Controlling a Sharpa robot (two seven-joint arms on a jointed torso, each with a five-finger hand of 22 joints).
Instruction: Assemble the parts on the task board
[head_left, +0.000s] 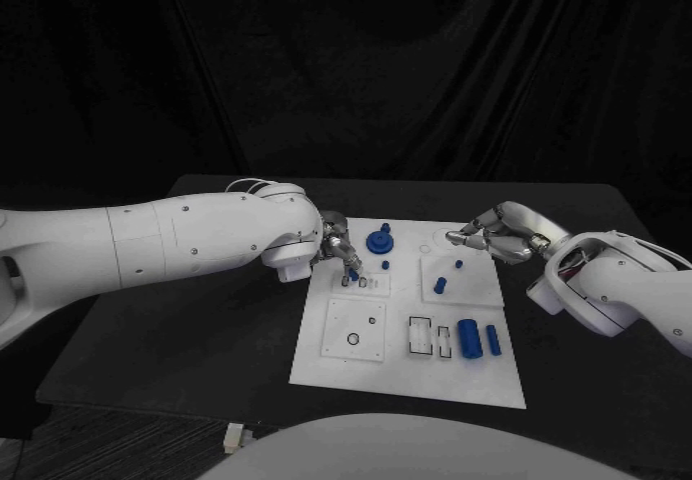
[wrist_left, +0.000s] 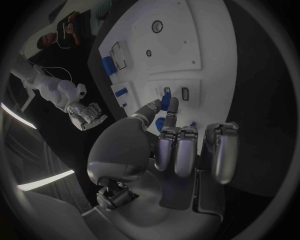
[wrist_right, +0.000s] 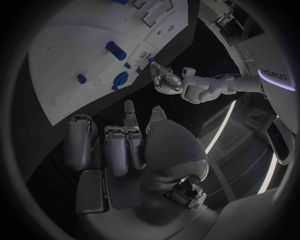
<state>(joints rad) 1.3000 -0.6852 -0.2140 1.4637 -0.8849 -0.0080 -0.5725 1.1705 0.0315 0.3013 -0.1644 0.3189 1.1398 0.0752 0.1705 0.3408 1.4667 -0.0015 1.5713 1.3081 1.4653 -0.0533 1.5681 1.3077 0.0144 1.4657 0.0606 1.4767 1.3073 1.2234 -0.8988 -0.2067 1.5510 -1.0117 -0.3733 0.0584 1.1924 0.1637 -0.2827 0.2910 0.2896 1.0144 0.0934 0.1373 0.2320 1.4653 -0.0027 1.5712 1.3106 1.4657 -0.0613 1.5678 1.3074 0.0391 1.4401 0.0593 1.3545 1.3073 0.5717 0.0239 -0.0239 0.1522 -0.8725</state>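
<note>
The white task board (head_left: 411, 345) lies mid-table. My left hand (head_left: 336, 243) hangs over its far left part and pinches a small blue part (head_left: 353, 268) between thumb and finger just above two small slots (head_left: 362, 283). The left wrist view shows that part (wrist_left: 166, 102) in the pinch, with the slots (wrist_left: 175, 91) beyond it. A round blue part (head_left: 379, 241) stands beside the hand, and a small peg (head_left: 385, 265) is close by. My right hand (head_left: 490, 236) hovers at the board's far right corner, fingers curled (wrist_right: 115, 147), holding nothing.
Two blue cylinders (head_left: 469, 338) (head_left: 493, 340) lie on the board's near right part, beside rectangular slots (head_left: 420, 336). Two small blue pieces (head_left: 440, 285) (head_left: 459, 264) stand on the right middle plate. A ring (head_left: 353, 340) marks the near left plate. Black table (head_left: 188, 340) surrounds the board.
</note>
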